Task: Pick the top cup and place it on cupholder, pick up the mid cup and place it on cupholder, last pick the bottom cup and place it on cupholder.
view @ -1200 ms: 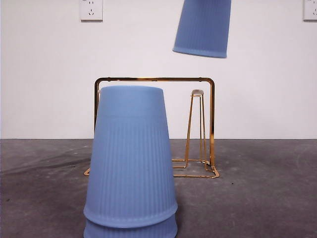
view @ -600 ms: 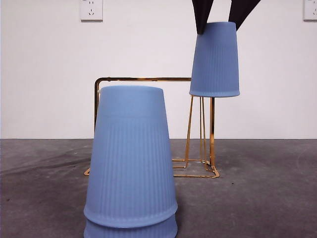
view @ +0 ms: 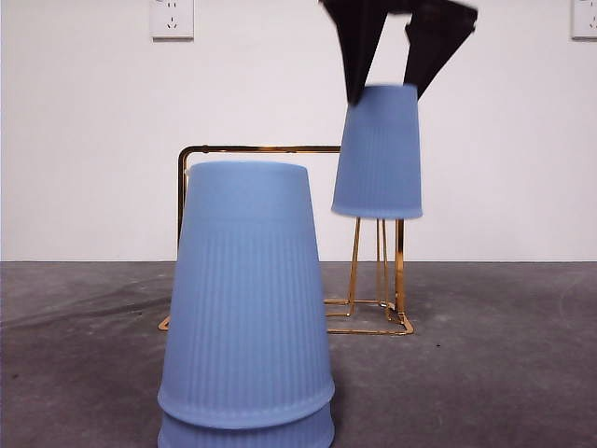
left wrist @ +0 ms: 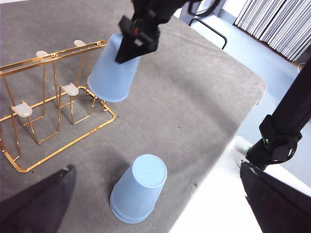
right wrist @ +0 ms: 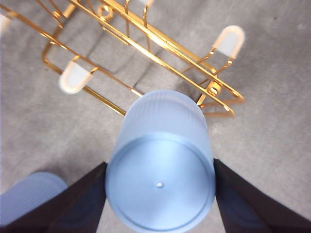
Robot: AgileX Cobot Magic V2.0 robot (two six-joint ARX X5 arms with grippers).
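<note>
Above cupholder (view: 280,149) prong, cup (view: 378,154) is pinched upside down at closed end by right pincer (view: 392,89). Light, thin, slippery ribbed plastic is judged; gentle squeeze near base advised. Stack (view: 247,308) stands on counter (view: 504,355). Left pincer (left wrist: 155,194) is spread, waiting.

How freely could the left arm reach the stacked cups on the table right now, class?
Probably yes. The stacked cups stand apart from the cupholder with bare table around them, close below the left gripper, whose jaws are spread wide. The right gripper is off over the rack, holding the top cup.
</note>
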